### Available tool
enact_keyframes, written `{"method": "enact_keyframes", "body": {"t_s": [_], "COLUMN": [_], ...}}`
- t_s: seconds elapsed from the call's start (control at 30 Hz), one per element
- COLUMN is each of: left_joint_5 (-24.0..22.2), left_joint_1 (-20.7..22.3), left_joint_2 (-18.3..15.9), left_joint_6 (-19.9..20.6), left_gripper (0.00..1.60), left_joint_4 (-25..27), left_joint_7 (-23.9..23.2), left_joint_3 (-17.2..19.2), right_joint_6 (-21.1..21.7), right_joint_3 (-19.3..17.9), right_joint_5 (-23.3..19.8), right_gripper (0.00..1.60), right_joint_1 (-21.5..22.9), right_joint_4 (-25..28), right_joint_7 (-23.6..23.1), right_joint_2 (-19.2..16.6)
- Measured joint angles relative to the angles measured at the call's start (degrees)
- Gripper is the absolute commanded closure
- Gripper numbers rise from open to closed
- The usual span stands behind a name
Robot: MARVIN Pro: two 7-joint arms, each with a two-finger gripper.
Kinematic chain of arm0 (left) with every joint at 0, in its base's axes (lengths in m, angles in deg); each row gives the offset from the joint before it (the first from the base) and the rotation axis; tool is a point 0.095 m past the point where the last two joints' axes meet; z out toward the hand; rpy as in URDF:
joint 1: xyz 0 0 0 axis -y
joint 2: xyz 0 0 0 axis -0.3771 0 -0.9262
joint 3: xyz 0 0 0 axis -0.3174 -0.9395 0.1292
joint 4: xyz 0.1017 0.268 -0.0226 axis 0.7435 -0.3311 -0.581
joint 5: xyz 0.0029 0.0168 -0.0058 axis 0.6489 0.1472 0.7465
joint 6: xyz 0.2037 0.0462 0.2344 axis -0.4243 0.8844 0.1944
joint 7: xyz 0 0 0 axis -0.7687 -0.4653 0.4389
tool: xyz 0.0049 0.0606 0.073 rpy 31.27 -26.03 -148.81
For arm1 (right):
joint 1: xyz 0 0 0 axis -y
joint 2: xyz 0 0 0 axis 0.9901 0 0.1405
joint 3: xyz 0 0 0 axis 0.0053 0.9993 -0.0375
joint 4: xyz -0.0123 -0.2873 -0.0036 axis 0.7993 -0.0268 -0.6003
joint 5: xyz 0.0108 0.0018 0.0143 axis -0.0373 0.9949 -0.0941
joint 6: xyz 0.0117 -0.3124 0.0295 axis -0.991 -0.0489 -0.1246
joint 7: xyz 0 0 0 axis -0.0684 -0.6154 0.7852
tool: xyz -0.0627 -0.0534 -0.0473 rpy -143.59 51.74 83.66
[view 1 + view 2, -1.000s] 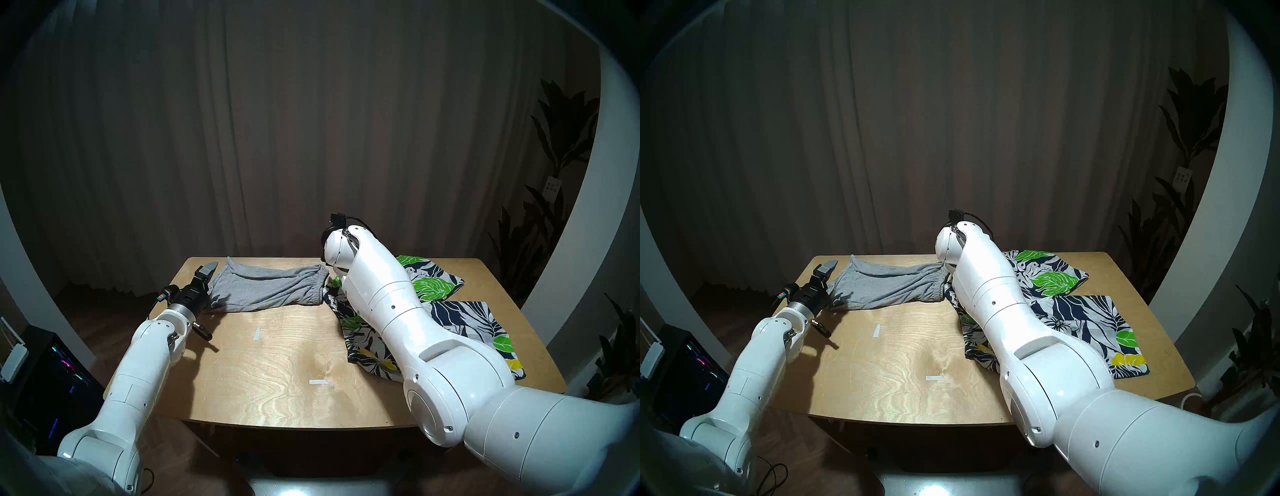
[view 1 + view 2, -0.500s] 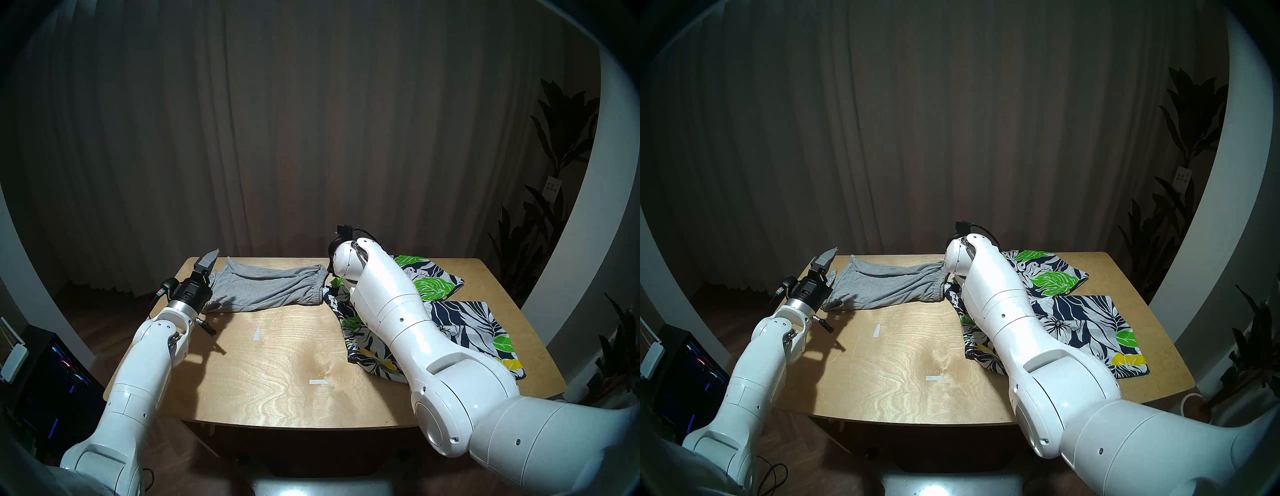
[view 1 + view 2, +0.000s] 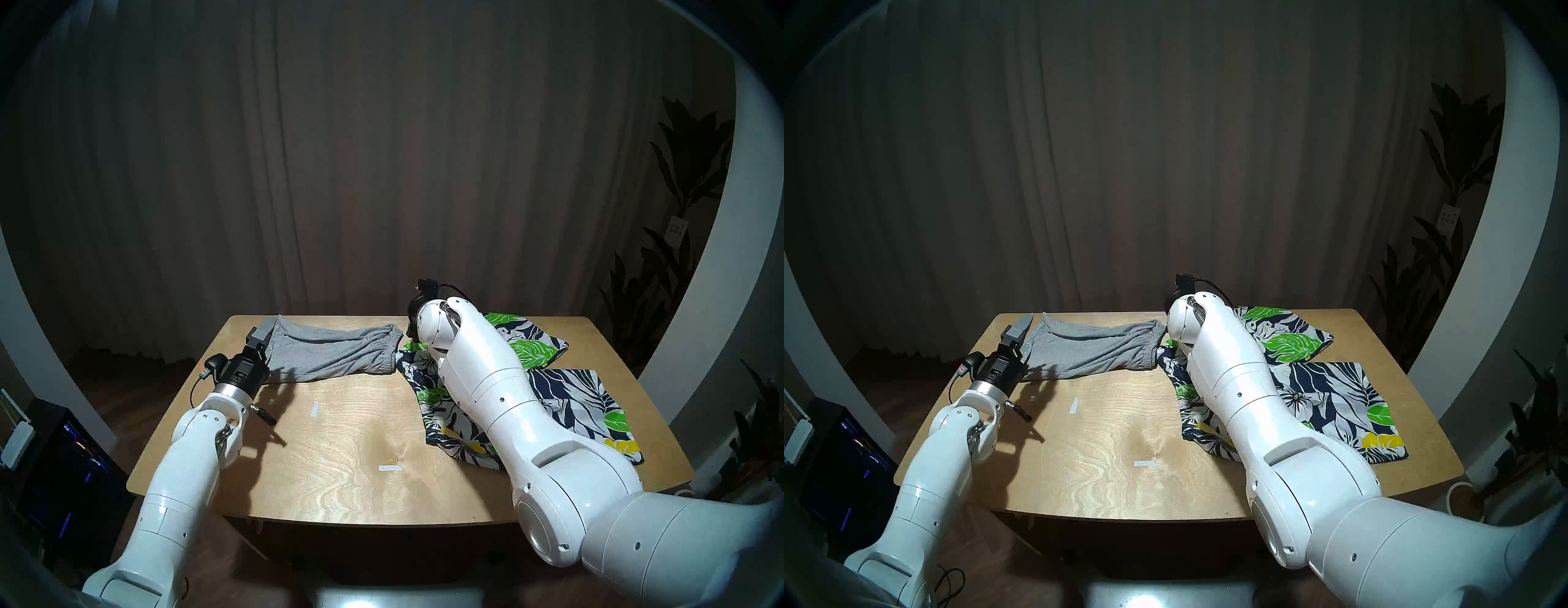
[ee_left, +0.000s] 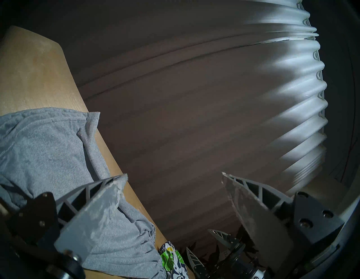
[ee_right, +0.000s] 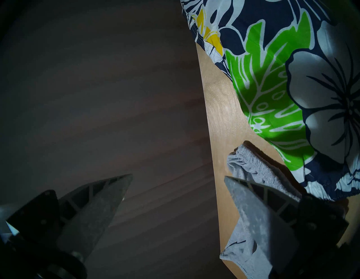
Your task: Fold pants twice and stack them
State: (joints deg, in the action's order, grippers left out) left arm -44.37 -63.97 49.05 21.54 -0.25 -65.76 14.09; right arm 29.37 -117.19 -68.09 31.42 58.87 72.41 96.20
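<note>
The grey pants (image 3: 331, 352) lie stretched along the far edge of the table (image 3: 339, 475), waistband to the right. The floral pants (image 3: 568, 395) lie spread out on the right side, partly under my right arm. My left gripper (image 3: 262, 339) (image 4: 174, 174) is open at the grey pants' left end. One of its fingers (image 4: 93, 210) is over the grey cloth (image 4: 44, 152) and the other is raised above the first. My right gripper (image 5: 178, 176) is open at the grey waistband (image 5: 251, 163), and nothing is held. In the head views its own wrist hides it.
Two strips of pale tape (image 3: 314, 409) (image 3: 390, 468) mark the wood. A dark curtain (image 3: 382, 170) hangs close behind the far edge. A lit computer case (image 3: 63, 458) stands on the floor at left. Tall plants (image 3: 679, 263) stand at right.
My left gripper rose a little and shifted right over the grey pants' left end. My right arm came down a little and to the right. Both grippers stayed open.
</note>
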Motion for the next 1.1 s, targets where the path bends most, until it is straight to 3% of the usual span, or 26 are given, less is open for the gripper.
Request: {"method": "enact_keyframes", "body": {"t_s": [0.53, 1.1], "left_joint_5": [2.47, 6.05], "left_joint_1": [-5.66, -10.29], "left_joint_2": [1.49, 1.3], "left_joint_6": [-3.86, -8.54], "left_gripper": [0.0, 0.0], "left_joint_4": [5.95, 13.28], "left_joint_7": [3.56, 11.64], "left_joint_3": [0.58, 3.18], "right_joint_6": [3.47, 7.6], "right_joint_3": [2.01, 3.82], "right_joint_5": [-0.95, -2.42], "right_gripper": [0.0, 0.0], "right_joint_1": [-1.4, -4.24], "right_joint_4": [3.48, 9.12], "right_joint_7": [0.01, 0.03], "right_joint_2": [-1.16, -3.77]}}
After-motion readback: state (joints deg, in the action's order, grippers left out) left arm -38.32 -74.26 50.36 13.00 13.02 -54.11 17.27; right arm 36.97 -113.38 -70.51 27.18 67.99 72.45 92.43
